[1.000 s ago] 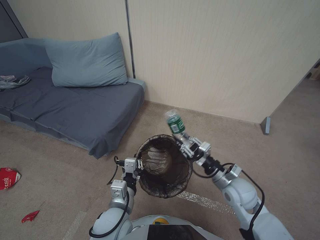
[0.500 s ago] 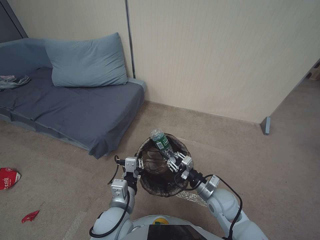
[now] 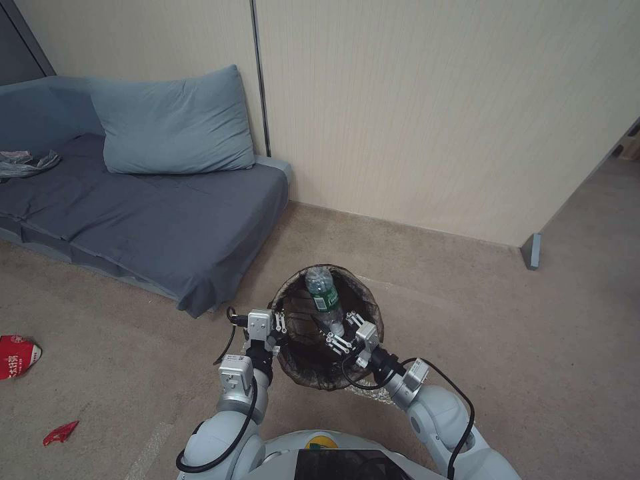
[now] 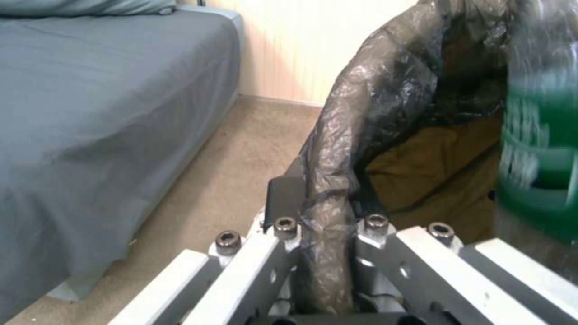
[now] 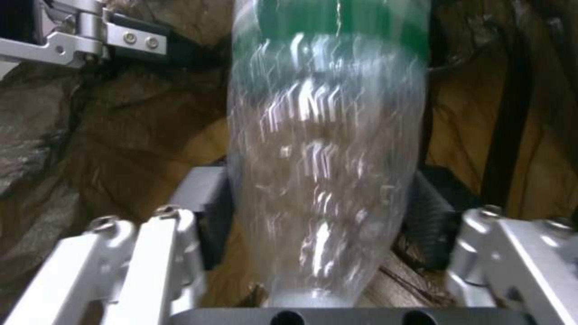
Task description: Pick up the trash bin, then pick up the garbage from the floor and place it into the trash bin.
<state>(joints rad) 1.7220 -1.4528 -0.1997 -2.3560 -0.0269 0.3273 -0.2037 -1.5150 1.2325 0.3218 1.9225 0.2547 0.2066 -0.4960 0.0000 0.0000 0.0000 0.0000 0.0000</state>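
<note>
1. Bin (image 3: pixel 301 363): round, lined with a dark bag, held off the floor in front of the robot, mouth up.
2. Left gripper (image 3: pixel 280 328): at the bin's left rim; jaws pinch rim and bag (image 4: pixel 337 189) between them.
3. Bottle (image 3: pixel 323 297): clear, green label, over the bin's mouth, base pointing away from the robot, neck toward the right gripper (image 3: pixel 341 341).
4. Right gripper: over the bin's near right rim; jaws sit either side of the bottle's neck end (image 5: pixel 325 189), opening to let it go.
5. Step in hand: putting the bottle into the bin.
6. Next move calls for: spreading the right jaws wider so the bottle drops inside, while the left grip holds the bin level.
7. Left to do: red packet (image 3: pixel 17 355) and red scrap (image 3: pixel 60 433) lie on the floor at far left, well apart from the bin.
</note>
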